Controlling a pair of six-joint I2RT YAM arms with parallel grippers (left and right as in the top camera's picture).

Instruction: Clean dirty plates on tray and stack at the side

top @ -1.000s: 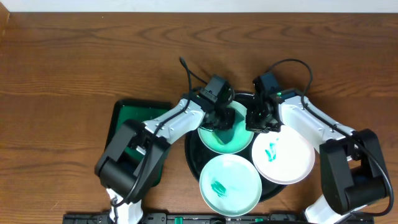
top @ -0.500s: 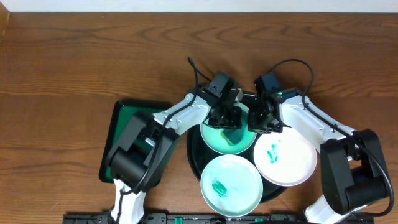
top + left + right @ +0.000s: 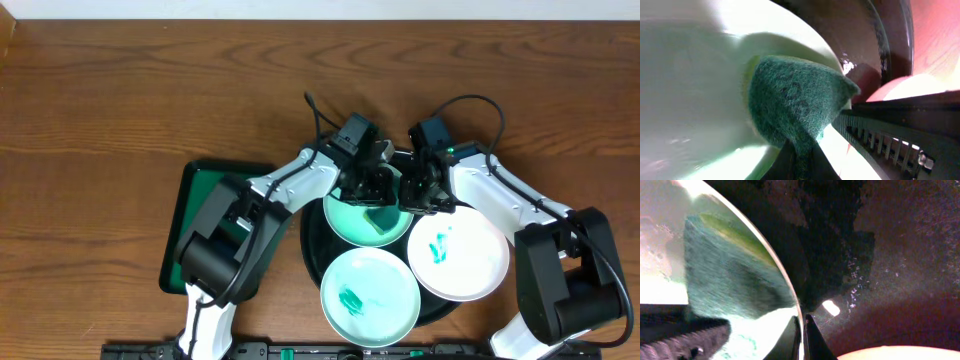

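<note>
Three plates sit on a round black tray (image 3: 308,250). The back one is a mint green plate (image 3: 345,220). My left gripper (image 3: 375,200) is shut on a green sponge (image 3: 790,100) and presses it on that plate's surface (image 3: 690,90). My right gripper (image 3: 412,195) is shut on the same plate's right rim (image 3: 790,297). The sponge also shows in the right wrist view (image 3: 725,280). A second mint plate (image 3: 370,295) with a green smear lies at the front. A white plate (image 3: 458,255) with a green smear lies at the right.
A dark green rectangular tray (image 3: 205,190) lies on the wooden table (image 3: 130,90) left of the black tray. Both arms cross over the back of the black tray, close together.
My left gripper and the sponge have moved right across the back plate, toward the right gripper. The right gripper has stayed on the rim.
</note>
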